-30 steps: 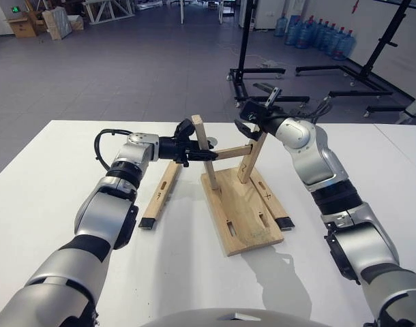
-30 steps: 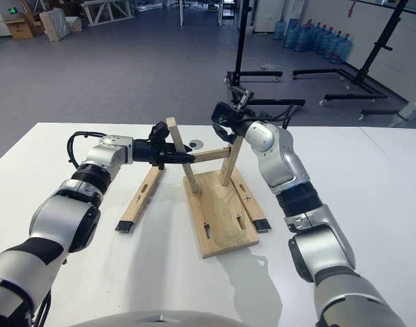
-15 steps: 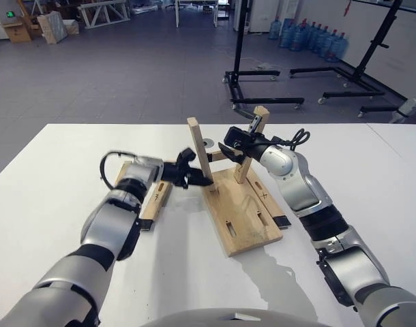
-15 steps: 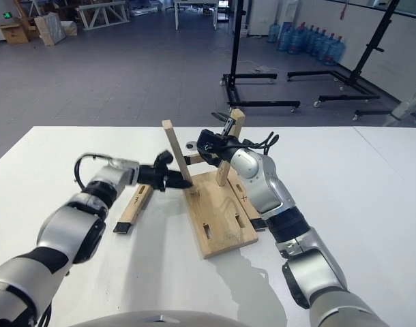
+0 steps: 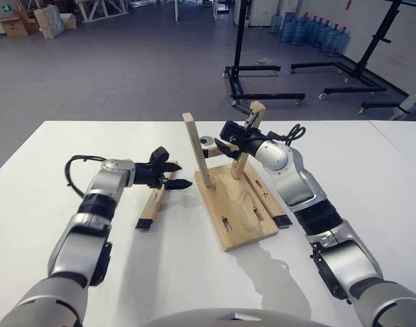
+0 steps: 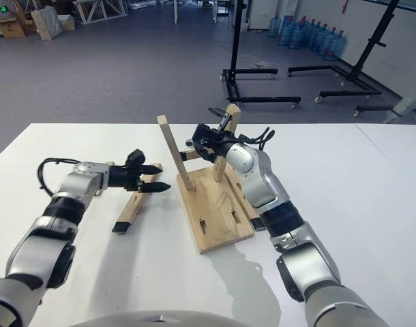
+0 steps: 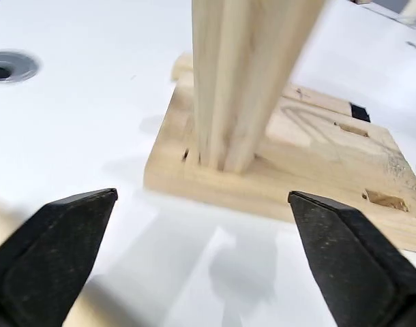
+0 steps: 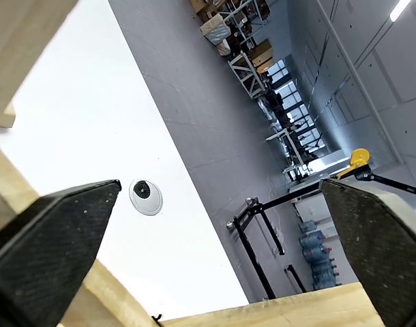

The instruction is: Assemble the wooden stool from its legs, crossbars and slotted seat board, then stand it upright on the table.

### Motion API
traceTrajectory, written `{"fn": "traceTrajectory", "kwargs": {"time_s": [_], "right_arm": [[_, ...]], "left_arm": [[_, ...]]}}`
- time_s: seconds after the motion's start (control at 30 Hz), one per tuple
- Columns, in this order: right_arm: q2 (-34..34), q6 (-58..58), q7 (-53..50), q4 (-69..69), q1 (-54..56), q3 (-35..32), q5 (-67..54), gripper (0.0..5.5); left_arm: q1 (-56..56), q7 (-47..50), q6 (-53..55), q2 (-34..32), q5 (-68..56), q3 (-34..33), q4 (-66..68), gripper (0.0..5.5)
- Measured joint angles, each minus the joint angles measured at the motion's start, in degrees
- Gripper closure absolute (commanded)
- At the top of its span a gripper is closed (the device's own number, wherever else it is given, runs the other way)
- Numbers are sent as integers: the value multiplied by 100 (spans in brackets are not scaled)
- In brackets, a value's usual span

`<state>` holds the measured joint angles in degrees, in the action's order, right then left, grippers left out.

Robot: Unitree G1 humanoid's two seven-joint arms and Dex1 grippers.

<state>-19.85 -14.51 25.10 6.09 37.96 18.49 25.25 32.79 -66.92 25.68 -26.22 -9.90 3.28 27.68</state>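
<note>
The left gripper (image 5: 183,174), fingers apart left of the seat board (image 5: 242,211), should close squarely across the loose leg (image 5: 153,201). The right gripper (image 5: 223,138), also spread, hovers by the crossbar (image 5: 218,151) above the board.

Joints and ends that cannot be made out

The right gripper (image 5: 223,138) covers where the crossbar (image 5: 215,152) meets the far leg (image 5: 241,165). The left gripper (image 5: 184,174) hides the far end of the left loose leg (image 5: 152,203). Whether the right loose leg (image 5: 266,196) lies under the edge of the seat board (image 5: 239,211) or just beside it cannot be told. In the left wrist view the near leg (image 7: 245,82) is blurred and cut off by the edge; the right wrist view crops its wood (image 8: 283,308).
</note>
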Motion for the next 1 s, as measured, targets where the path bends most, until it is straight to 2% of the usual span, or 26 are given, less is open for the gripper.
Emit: {"fn": "traceTrajectory", "kwargs": {"time_s": [0.07, 0.2, 0.33, 0.4, 0.43, 0.5, 0.57, 0.67, 0.77, 0.9, 0.97, 1.0], "right_arm": [[11, -177, -6, -6, 116, -91, 1, 10], [-123, -556, -77, -194, 1078, -601, 0, 10], [-332, -927, -103, -544, 1920, -1210, -233, 10], [-308, -1490, -112, -506, 2223, -1921, -793, 10], [-348, -1715, -135, -422, 2349, -2319, -1073, 10], [-614, -2047, -225, -62, 2417, -3017, -1484, 10], [-753, -2290, -329, 198, 2273, -3555, -1797, 10], [-601, -2559, -479, 580, 1598, -4217, -2435, 10], [-273, -2623, -613, 680, 958, -4251, -2678, 10], [116, -2625, -672, 649, 440, -3902, -2874, 10], [273, -2626, -710, 605, 319, -3740, -2982, 10], [286, -2626, -729, 593, 307, -3698, -3001, 10]], "left_arm": [[-554, 434, 730, -68, -336, -488, -1076, 42], [-1530, 2128, 1859, 89, -826, -1978, -3152, 42], [-2122, 3588, 2174, 564, -1083, -3217, -3881, 42], [-2082, 4578, 2357, 880, -1212, -3932, -4288, 42], [-2071, 4884, 2338, 971, -1208, -4066, -4336, 42], [-2076, 5201, 2126, 1070, -1138, -3970, -4273, 42], [-2080, 5223, 1783, 1057, -885, -3524, -4000, 42], [-2064, 4903, 818, 977, -270, -2370, -2944, 42], [-1759, 4641, -259, 861, 85, -1901, -1480, 42], [-1317, 4513, -1455, 523, 252, -1885, 618, 42], [-1210, 4516, -1929, 353, 310, -1899, 1237, 42], [-1207, 4503, -2091, 307, 318, -1897, 1359, 59]]}}
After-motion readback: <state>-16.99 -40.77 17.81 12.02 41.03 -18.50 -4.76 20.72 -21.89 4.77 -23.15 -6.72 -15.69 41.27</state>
